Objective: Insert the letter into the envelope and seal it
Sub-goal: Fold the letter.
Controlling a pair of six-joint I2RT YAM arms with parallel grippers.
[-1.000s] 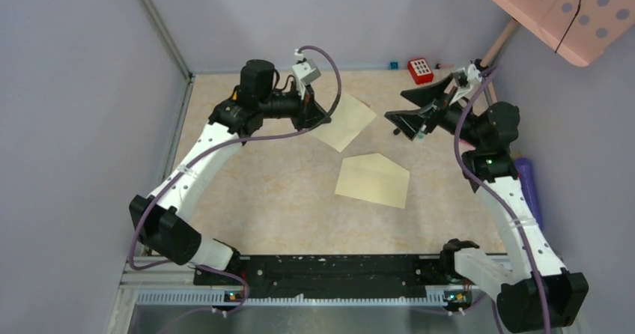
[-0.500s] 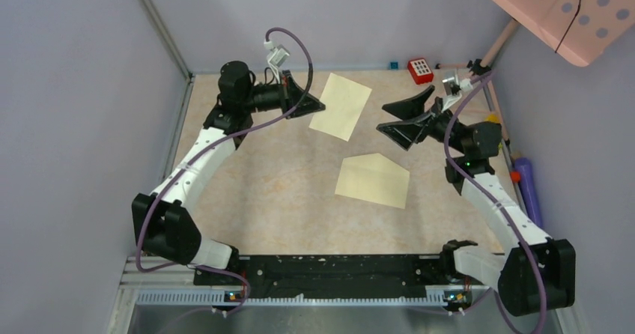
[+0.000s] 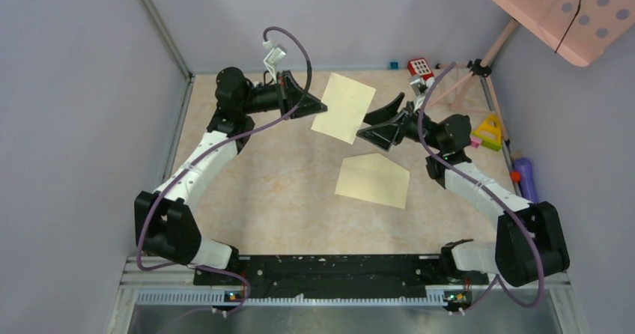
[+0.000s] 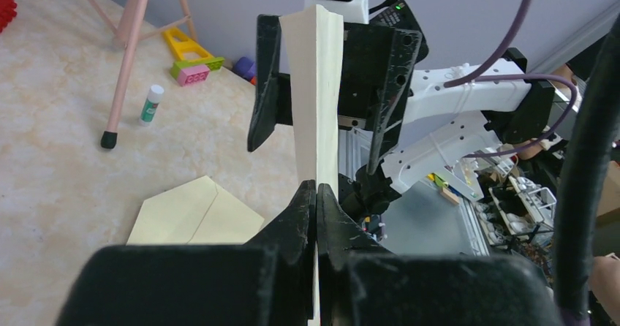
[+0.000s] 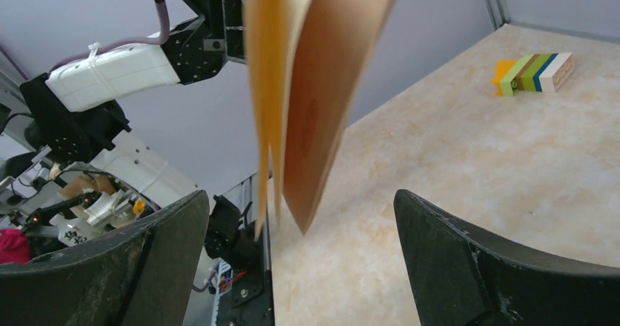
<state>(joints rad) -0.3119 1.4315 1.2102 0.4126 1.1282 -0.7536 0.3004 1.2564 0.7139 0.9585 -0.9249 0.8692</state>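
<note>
Beige tabletop (image 3: 277, 192), envelope (image 3: 372, 180) flat with flap open; left tool (image 3: 319, 109) clenched on letter (image 3: 343, 108), right tool (image 3: 362, 126) agape.

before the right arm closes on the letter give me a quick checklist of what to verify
1. Left pincer shut on the letter, holding it up in the air: ok.
2. Right pincer open wide: ok.
3. Letter's free edge sits between the right pincer's jaws: ok, both wrist views show it there.
4. Letter's folded layers lie together at that edge: not ok, they splay apart in the right wrist view.
5. Envelope lies flat with its pointed flap unfolded: ok.
6. Envelope mouth open enough to take the letter: cannot tell.
</note>
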